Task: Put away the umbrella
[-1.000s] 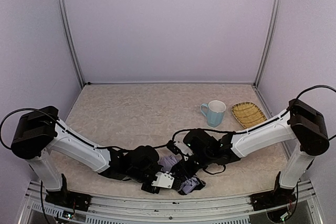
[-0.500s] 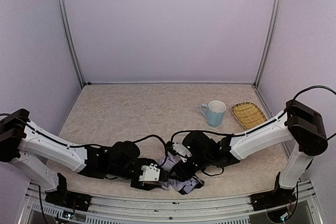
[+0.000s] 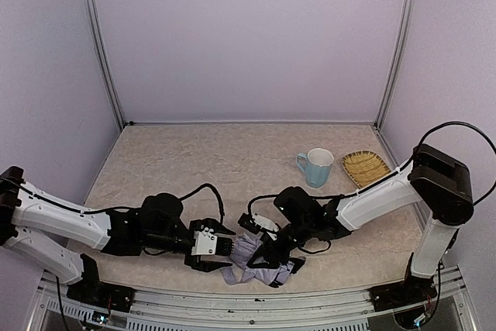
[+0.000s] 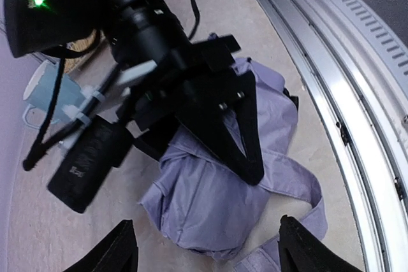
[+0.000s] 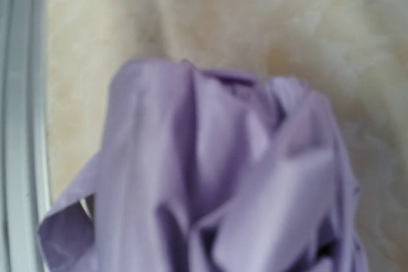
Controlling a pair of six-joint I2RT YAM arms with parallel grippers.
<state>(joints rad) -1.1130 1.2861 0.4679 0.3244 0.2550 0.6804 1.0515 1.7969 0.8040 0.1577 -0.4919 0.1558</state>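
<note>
1. At the near edge of the table (image 3: 194,168), the left pincer (image 3: 223,245) has let go and drawn back to the left. Its fingers now stand wide apart with nothing between them.
2. The umbrella (image 3: 256,265) lies in a crumpled lavender heap just right of that pincer, close to the near rail. A loose fabric strip (image 4: 311,214), likely the strap, trails from it.
3. The right pincer (image 4: 245,157) has narrowed over the heap and is still closing on a bunch of canopy fabric. Its own camera shows blurred lavender, with table top and metal rail around it.
4. The right arm does not seem to have a hold yet. With the canopy unbundled and the strap loose, tidying looks far from finished.
5. The mug (image 3: 318,167) sits well apart, far right.
</note>
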